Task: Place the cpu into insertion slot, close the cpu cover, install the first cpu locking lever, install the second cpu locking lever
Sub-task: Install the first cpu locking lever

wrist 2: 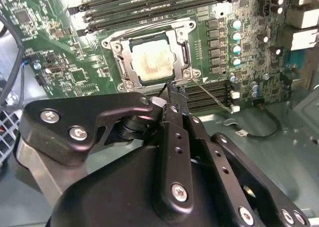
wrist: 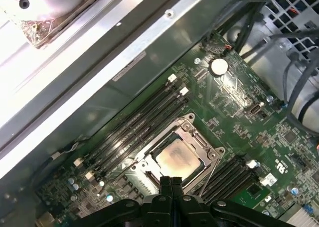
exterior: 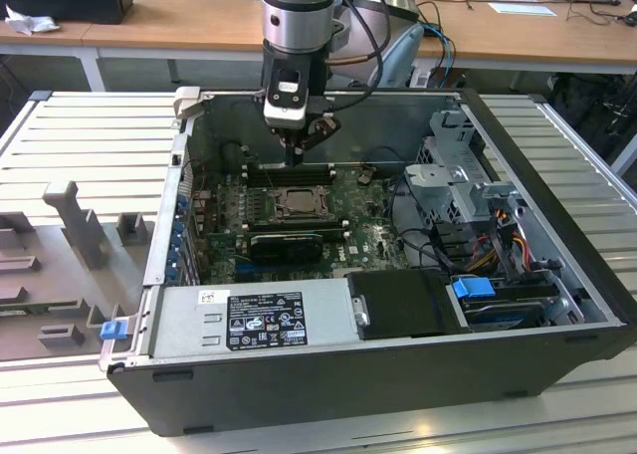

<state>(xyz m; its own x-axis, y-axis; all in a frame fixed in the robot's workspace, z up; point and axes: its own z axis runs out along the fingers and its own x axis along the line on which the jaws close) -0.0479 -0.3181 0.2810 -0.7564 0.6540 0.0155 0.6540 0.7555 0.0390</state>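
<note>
The arm (exterior: 296,21) points straight down, its gripper (exterior: 295,159) pinched closed.

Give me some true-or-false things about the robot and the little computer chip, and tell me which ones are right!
1. The cpu sits in the insertion slot. True.
2. The gripper is lifting the cpu high in the air. False: the cpu lies in the slot, and the gripper's shut fingers are in the air above the board.
3. The cpu cover lies flat around the cpu. True.
4. The computer case is closed up. False: its side is open, so you can see inside.
5. The circuit board is red. False: it is green.
</note>
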